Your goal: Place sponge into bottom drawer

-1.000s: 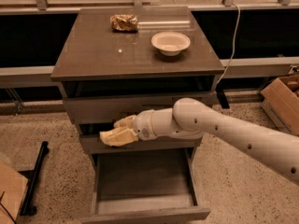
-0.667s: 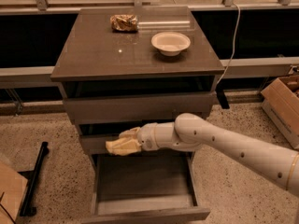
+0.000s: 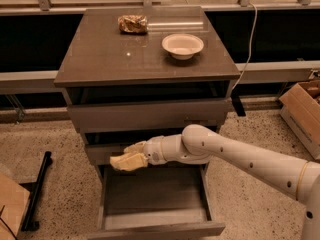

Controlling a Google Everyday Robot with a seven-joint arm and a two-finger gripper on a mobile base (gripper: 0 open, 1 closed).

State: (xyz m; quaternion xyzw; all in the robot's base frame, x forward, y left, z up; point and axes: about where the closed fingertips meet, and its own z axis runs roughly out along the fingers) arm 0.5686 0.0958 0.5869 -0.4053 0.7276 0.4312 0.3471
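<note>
The pale yellow sponge [image 3: 128, 161] is held in my gripper [image 3: 136, 155], which is shut on it. The white arm reaches in from the right, in front of the middle drawer [image 3: 100, 153]. The sponge hangs above the left rear part of the bottom drawer [image 3: 155, 196], which is pulled out and open, with a grey floor and nothing visible in it.
On the cabinet top [image 3: 100, 59] sit a crumpled brownish wrapper [image 3: 132, 23] and a round cream bowl [image 3: 182, 45]. A cardboard box [image 3: 302, 114] stands on the floor at right. A black bar [image 3: 37, 189] and another box corner [image 3: 10, 209] lie at left.
The gripper with the sponge has moved lower, from the middle drawer front down toward the open bottom drawer.
</note>
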